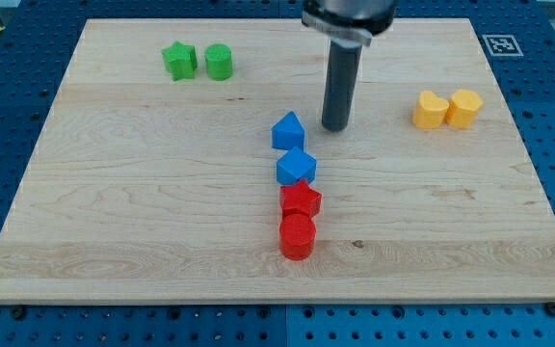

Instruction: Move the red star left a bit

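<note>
The red star [301, 200] lies a little below the middle of the wooden board [143, 193]. It touches a blue cube-like block [296, 167] above it and a red cylinder-like block [297, 236] below it. A second blue block [288, 131], with a pointed top, sits just above the blue cube. My tip [334, 127] stands on the board to the upper right of the red star, just right of the upper blue block and apart from it.
A green star [178, 60] and a green cylinder-like block [219, 62] sit together at the view's top left. Two yellow blocks, one [431, 110] heart-like and one [464, 108] hexagonal, touch at the view's right. A fiducial tag [500, 43] is at the board's top right corner.
</note>
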You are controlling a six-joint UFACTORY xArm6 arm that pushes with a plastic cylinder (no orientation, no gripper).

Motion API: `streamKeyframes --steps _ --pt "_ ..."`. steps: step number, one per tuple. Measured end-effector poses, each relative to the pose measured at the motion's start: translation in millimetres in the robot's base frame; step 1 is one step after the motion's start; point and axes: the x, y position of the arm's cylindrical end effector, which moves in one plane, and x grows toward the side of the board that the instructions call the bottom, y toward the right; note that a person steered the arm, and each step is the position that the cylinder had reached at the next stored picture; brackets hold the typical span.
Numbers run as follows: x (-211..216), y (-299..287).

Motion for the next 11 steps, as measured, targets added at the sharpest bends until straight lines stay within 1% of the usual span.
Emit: streamKeyframes --steps 2,3,5,6,8,10,11 --pt "109.0 2.5" --pt "118.7 2.5" --pt "93.2 1.0" --pt "93.2 0.1" --pt "93.2 -62.0" --pt "93.2 -64.6" --pt "84.1 -67.3"
